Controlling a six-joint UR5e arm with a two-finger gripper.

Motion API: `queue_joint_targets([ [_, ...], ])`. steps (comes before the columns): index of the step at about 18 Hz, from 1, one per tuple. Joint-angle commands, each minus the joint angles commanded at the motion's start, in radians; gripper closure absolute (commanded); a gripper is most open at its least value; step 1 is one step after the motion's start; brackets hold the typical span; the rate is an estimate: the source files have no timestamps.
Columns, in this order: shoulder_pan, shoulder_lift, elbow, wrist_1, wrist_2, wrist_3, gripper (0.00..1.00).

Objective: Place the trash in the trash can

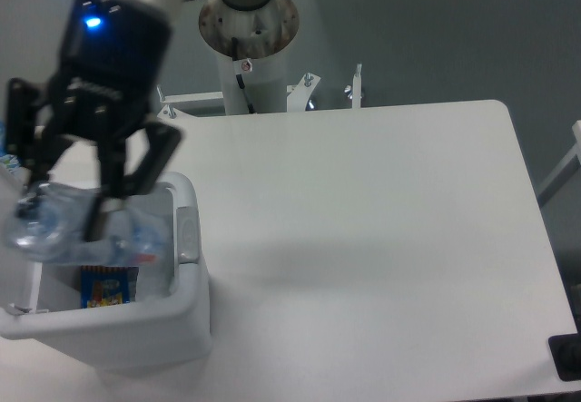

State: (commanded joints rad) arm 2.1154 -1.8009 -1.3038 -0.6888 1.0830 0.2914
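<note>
The gripper [68, 204] clamps the clear bottle [77, 234] above the trash can [186, 298]; release it squarely over the opening

Single fixed camera looked down steeply from high above table's near edge, facing robot base column [247, 30] at far side. White table [381, 220] filled most of frame, right edge against grey floor. Trash can [186, 284] sat cropped at lower left; gripper [68, 211] loomed close to lens, blurred. No second view.
</note>
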Motion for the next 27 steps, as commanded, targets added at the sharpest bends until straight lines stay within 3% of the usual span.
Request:
queue_joint_targets([
  [1, 0.001, -0.001, -0.005, 0.0, 0.002, 0.002, 0.04],
  [2, 0.008, -0.002, -0.005, 0.0, 0.002, -0.003, 0.0],
  [6, 0.06, -0.001, -0.008, -0.002, 0.0, -0.021, 0.0],
  [13, 0.233, -0.003, -0.002, -0.008, 0.029, -0.015, 0.0],
  [18, 0.307, -0.038, -0.005, -0.011, 0.262, 0.032, 0.0],
  [21, 0.377, -0.037, -0.014, -0.015, 0.291, 0.121, 0.0],
  [24, 0.425, -0.031, -0.02, -0.073, 0.294, 0.222, 0.0],
  [27, 0.462, -0.005, -0.031, -0.174, 0.324, 0.394, 0.0],
])
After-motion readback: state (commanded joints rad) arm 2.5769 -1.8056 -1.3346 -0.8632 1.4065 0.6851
